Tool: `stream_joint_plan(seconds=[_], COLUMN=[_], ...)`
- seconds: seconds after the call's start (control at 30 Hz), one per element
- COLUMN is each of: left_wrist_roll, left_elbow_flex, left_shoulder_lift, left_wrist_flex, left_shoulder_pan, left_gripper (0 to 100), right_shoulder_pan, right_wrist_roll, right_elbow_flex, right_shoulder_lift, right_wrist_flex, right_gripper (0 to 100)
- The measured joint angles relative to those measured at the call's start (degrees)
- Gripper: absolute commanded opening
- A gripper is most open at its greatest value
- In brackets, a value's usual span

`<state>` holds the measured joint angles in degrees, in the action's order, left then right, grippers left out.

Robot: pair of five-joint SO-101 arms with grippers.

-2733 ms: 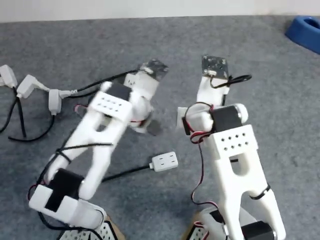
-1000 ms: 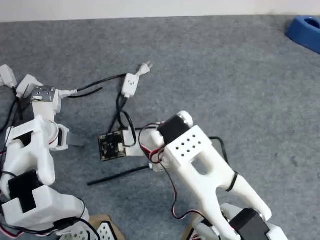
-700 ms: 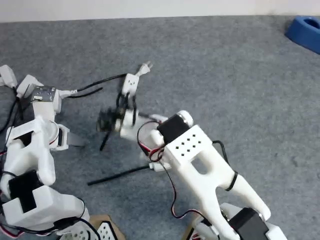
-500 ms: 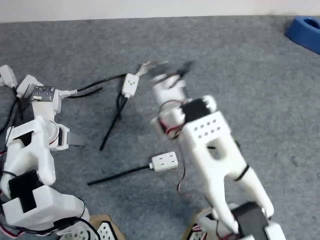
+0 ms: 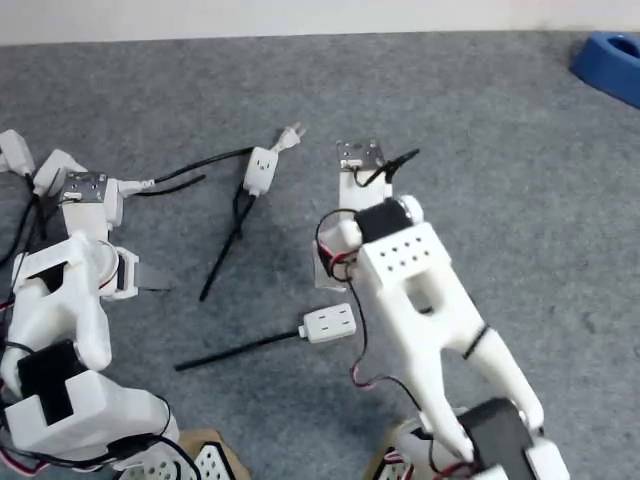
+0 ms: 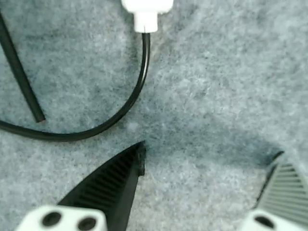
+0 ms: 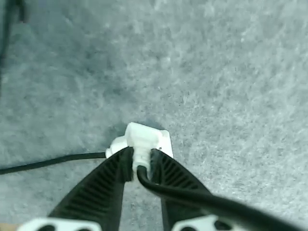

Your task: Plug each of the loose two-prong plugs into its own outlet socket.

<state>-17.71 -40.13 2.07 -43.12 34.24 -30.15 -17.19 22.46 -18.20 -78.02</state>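
My right gripper is shut on a white two-prong plug whose black cord trails back past the fingers. It hangs just over the white outlet socket, which lies mid-table with its black cable running left. In the high view the right gripper sits just behind that socket. My left gripper stands open over bare carpet at the left. A white plug with a looping black cord lies beyond it. Another white socket with a plug beside it lies farther back.
Several white plugs and tangled black cords lie at the far left edge. A loose black cable runs diagonally between the arms. A blue bowl sits at the back right corner. Grey carpet stretches right of the right arm.
The right arm has swung from the left-middle of the table back to the centre, ending over the near outlet socket. The left arm has stayed still for the last second.
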Motion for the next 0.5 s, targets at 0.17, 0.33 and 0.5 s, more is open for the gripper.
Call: stream_joint_plan(seconds=[0.17,0.33,0.5], left_wrist_roll=[0.0,0.0,0.0], left_elbow_flex=[0.0,0.0,0.0], left_shoulder_lift=[0.0,0.0,0.0], left_wrist_flex=[0.0,0.0,0.0], left_shoulder_pan=[0.0,0.0,0.0], left_gripper=[38,38,38], right_shoulder_pan=[0.0,0.0,0.09], right_wrist_roll=[4.22,4.75,4.75], right_elbow_flex=[0.09,0.09,0.09], right_shoulder_lift=[-2.64,-2.64,-2.64], right_wrist_flex=[-2.81,-3.43,-5.27], right_gripper=[0.6,0.6,0.6])
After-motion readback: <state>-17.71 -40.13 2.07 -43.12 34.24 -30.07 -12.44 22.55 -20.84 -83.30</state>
